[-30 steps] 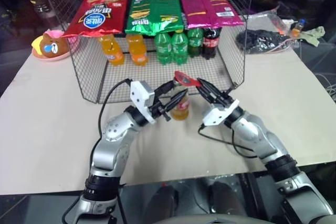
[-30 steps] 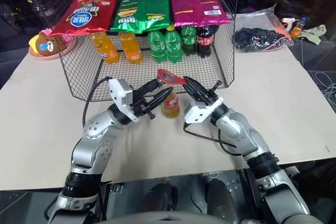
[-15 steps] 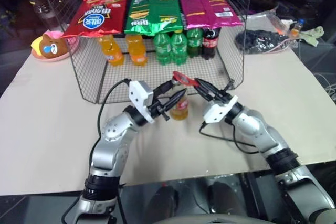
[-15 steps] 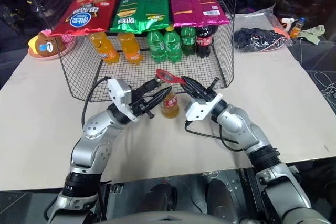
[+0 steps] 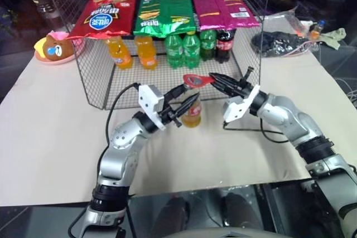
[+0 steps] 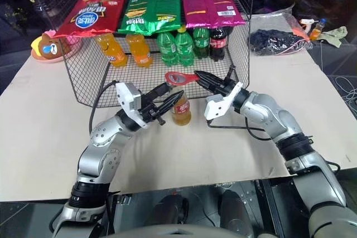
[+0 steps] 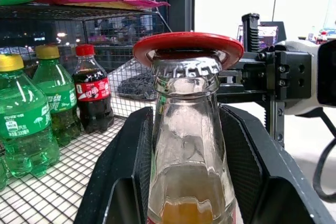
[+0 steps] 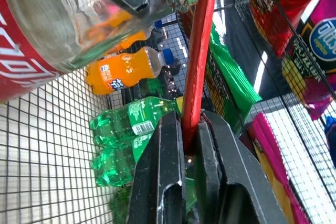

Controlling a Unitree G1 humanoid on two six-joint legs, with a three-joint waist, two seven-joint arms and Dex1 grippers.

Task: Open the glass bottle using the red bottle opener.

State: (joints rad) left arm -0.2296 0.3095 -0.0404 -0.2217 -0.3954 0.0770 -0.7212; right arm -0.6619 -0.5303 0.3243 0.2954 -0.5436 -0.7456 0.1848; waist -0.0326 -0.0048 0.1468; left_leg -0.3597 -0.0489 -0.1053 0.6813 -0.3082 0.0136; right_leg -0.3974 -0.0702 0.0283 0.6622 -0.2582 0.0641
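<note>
The glass bottle [image 5: 192, 113] of orange drink stands upright on the table, just in front of the wire cage. My left gripper [image 5: 188, 96] is shut on its clear neck, one black finger [image 7: 123, 177] on each side of it. The red bottle opener [image 5: 195, 79] lies about level, its loop head [image 7: 189, 42] sitting over the metal crown cap [image 7: 186, 67]. From the right side, my right gripper [image 5: 215, 78] is shut on the opener's narrow handle [image 8: 198, 61], and its fingers [image 8: 157, 177] pinch the handle's end.
A wire cage [image 5: 89, 76] behind the bottle holds orange soda bottles [image 5: 120, 53], green bottles [image 5: 181, 48] and a cola bottle [image 5: 225, 43], with snack bags [image 5: 167, 12] on top. A bear toy [image 5: 53, 47] sits far left and a dark bag [image 5: 276, 43] far right.
My right hand has risen, moved right and rolled, bringing the opener's handle from a downward slant to about level, loop still at the cap. The left gripper and bottle have stayed put.
</note>
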